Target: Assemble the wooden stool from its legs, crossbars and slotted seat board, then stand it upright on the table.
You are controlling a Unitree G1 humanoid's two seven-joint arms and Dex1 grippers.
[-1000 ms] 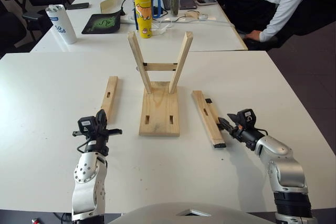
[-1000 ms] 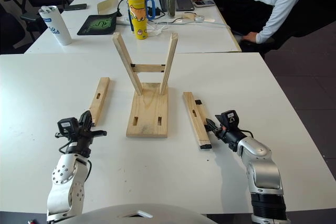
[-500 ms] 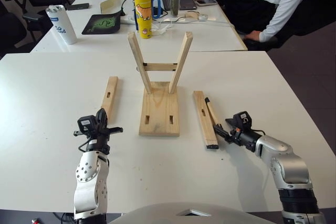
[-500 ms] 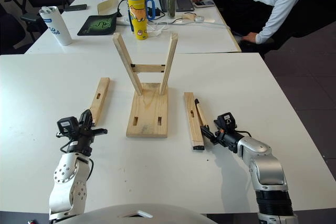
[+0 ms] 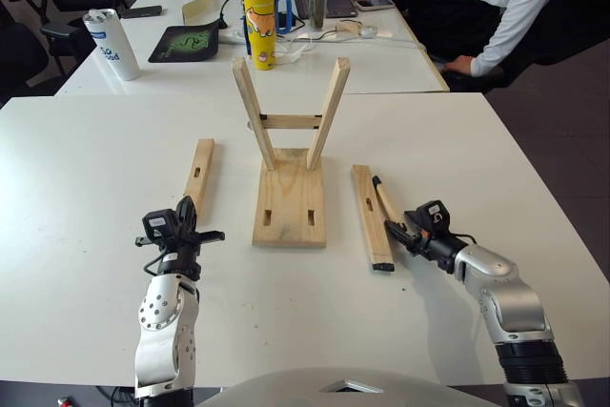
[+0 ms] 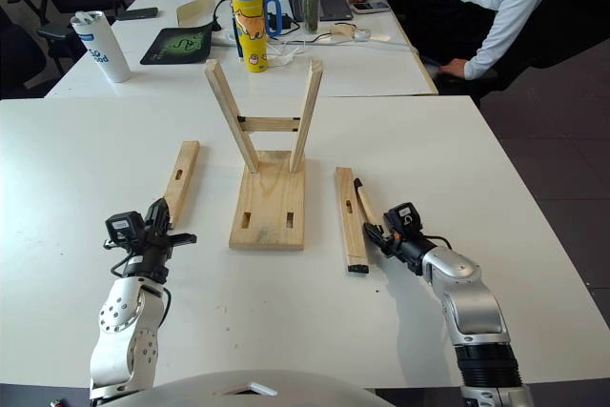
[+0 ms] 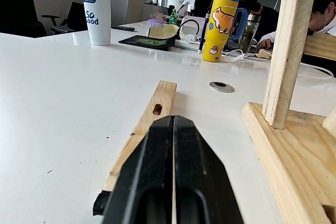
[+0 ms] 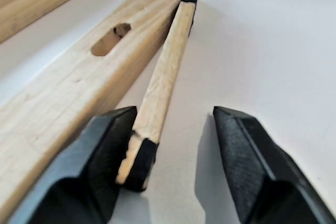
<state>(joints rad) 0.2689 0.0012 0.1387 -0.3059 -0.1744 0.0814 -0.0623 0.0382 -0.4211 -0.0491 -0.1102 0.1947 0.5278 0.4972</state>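
The slotted seat board [image 5: 289,199] lies flat mid-table with two legs [image 5: 251,110] and a crossbar standing up from its far end. A loose leg [image 5: 199,169] lies to its left, and my left gripper [image 5: 184,225] sits shut just short of that leg's near end [image 7: 152,113]. Another loose leg [image 5: 369,213] lies to the board's right, with a thin black-tipped crossbar [image 8: 164,74] angled against it. My right gripper [image 5: 398,232] is open with the crossbar's near end between its fingers [image 8: 100,166], close to one of them.
On the far table stand a yellow tumbler [image 5: 259,24], a white cup [image 5: 111,43], a dark mouse pad [image 5: 186,41] and a bottle, with a seated person behind. Bare white tabletop [image 5: 86,197] spreads around the parts.
My right gripper has crept left and forward onto the crossbar's near end. The right leg's near end swung left, and the crossbar now lies angled off it. The left arm barely moved.
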